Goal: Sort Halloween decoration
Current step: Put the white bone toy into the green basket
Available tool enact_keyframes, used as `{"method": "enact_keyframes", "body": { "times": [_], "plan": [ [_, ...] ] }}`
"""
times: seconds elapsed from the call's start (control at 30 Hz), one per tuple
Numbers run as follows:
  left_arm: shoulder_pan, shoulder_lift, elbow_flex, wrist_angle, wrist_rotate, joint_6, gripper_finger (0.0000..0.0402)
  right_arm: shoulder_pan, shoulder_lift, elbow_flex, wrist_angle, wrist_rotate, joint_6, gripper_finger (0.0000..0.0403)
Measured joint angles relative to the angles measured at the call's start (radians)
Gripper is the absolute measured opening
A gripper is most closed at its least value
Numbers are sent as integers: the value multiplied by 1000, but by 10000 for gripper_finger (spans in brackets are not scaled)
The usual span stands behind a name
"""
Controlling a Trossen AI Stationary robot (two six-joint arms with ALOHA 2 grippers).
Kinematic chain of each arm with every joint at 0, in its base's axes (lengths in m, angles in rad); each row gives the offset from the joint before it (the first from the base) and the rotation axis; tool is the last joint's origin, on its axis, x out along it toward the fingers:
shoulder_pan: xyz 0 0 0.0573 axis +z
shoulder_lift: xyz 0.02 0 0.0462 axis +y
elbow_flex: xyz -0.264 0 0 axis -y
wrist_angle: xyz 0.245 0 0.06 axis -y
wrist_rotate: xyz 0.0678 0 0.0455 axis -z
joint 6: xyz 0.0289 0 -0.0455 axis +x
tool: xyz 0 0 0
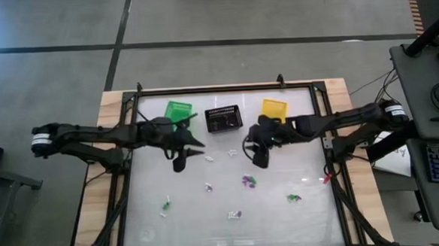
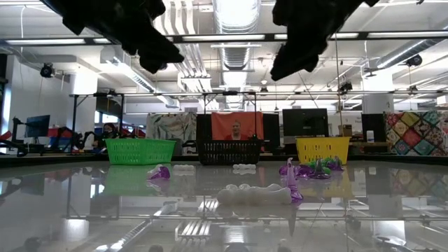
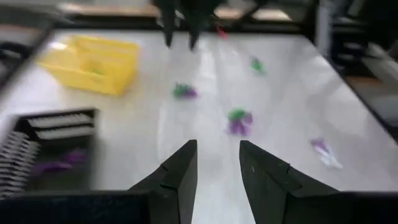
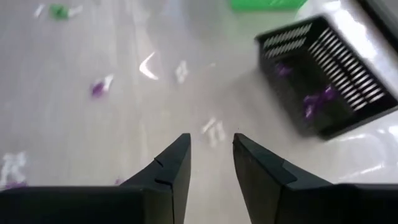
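Note:
The Halloween decoration is a scatter of tiny white, purple and green trinkets lying on the glossy table, for instance a white one [image 1: 208, 159], a purple one [image 1: 248, 181] and a green one [image 1: 293, 198]. Some purple trinkets [image 4: 317, 99] lie inside the black basket [image 1: 223, 119]. My left gripper [image 3: 217, 162] hovers above the table in front of the green basket [image 1: 177, 110], pointing toward the table's right, open, with nothing between its fingers. My right gripper [image 4: 211, 155] hovers in front of the yellow basket [image 1: 274, 107], pointing left and slanting down over a white trinket [image 4: 214, 129], open and empty.
The three small baskets stand in a row along the table's far edge. A dark frame [image 1: 225, 88] runs round the table. The two grippers face each other near the middle, with a gap between them. The near half of the table holds only scattered trinkets.

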Motion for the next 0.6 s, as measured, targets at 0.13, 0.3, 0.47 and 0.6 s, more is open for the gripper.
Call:
{"method": "enact_keyframes", "body": {
  "times": [0.13,0.3,0.47,0.6],
  "plan": [
    [-6,59,-1,-10,-3,-27,103,44,11,-3,-19,1,40,118],
    [-36,159,-2,-4,-5,-22,103,97,33,-9,-21,0,38,115],
    [-67,250,-3,8,-7,-20,103,136,38,-35,-19,2,38,110],
    [-94,305,-3,35,-48,5,103,167,33,-102,36,1,11,109]
  ]
}}
